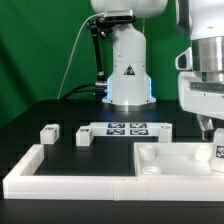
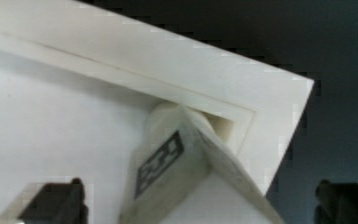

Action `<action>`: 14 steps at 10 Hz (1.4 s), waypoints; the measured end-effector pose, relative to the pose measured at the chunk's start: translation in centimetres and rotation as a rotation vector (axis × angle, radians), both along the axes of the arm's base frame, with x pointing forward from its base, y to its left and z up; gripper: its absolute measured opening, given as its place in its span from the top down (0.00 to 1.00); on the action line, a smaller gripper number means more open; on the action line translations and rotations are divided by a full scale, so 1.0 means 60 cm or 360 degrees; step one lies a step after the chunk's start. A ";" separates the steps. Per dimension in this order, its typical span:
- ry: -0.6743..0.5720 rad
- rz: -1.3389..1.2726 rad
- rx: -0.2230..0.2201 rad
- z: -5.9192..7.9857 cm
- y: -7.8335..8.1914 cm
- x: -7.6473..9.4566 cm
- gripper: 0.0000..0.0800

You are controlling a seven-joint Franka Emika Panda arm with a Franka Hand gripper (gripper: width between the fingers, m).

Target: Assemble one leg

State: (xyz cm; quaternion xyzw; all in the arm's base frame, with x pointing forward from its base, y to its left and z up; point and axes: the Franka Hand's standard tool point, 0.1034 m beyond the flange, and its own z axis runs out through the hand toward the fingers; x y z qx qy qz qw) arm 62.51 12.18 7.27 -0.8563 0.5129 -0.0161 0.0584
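The white square tabletop (image 1: pixel 165 160) lies at the exterior view's front right. One small white leg (image 1: pixel 218 152) with a black-and-white tag stands in its near right corner. My gripper (image 1: pixel 208 128) hangs just above that leg. In the wrist view the leg (image 2: pixel 179 150) sits in the tabletop's corner (image 2: pixel 87 110) and runs down between my fingertips (image 2: pixel 51 202). My gripper (image 2: pixel 197 205) is open, with the jaws wide apart and clear of the leg on both sides. Two more legs (image 1: pixel 49 133) (image 1: pixel 84 135) lie loose on the black table at the left.
The marker board (image 1: pixel 128 128) lies behind the tabletop. A long white low border wall (image 1: pixel 60 178) runs along the front left. The robot's white base (image 1: pixel 128 70) stands at the back centre, before a green backdrop.
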 end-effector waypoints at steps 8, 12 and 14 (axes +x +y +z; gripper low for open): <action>-0.0010 0.1034 -0.0170 -0.004 0.001 0.008 0.31; -0.0006 0.1019 -0.0171 -0.005 -0.003 0.008 0.63; -0.0004 0.0986 -0.0169 -0.005 -0.004 0.008 0.63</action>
